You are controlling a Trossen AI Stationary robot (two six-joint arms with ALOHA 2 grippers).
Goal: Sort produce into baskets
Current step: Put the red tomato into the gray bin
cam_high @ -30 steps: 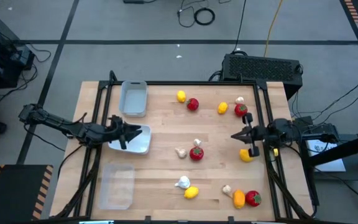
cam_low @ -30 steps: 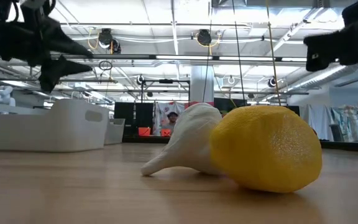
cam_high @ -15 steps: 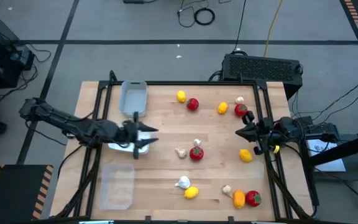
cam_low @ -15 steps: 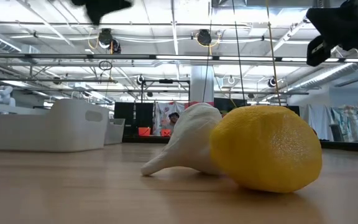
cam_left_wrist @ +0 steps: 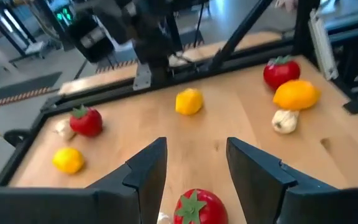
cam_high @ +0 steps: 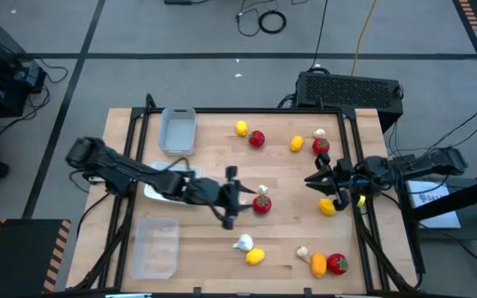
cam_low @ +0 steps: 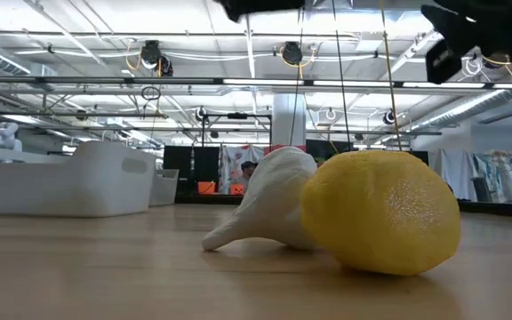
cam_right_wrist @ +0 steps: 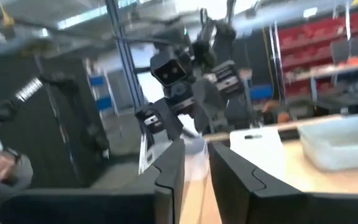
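My left gripper [cam_high: 235,197] is open above the middle of the table. A red fruit with a green top [cam_high: 261,204] lies just beyond its fingertips and shows between the fingers in the left wrist view [cam_left_wrist: 194,208]; the fingers do not touch it. A garlic bulb [cam_high: 262,190] lies beside the fruit. My right gripper [cam_high: 315,180] hovers at the table's right with a narrow gap between its fingers [cam_right_wrist: 196,168], beside a yellow lemon [cam_high: 328,207]. The grey basket [cam_high: 177,131], the white basket [cam_high: 162,190] and the clear basket [cam_high: 156,247] stand at the left.
Loose produce lies on the wood: a lemon [cam_high: 241,128] and red fruit [cam_high: 257,139] at the far side, a lemon [cam_high: 296,144], garlic [cam_high: 319,133] and red fruit [cam_high: 321,146] at the far right, and garlic [cam_high: 243,242], lemon [cam_high: 255,256], orange oval [cam_high: 319,264] and red fruit [cam_high: 336,264] near the front.
My left gripper has travelled from over the white basket toward the table's right, to the red fruit in the middle, and has risen out of the top of the low view. My right gripper has risen a little. No produce has moved.
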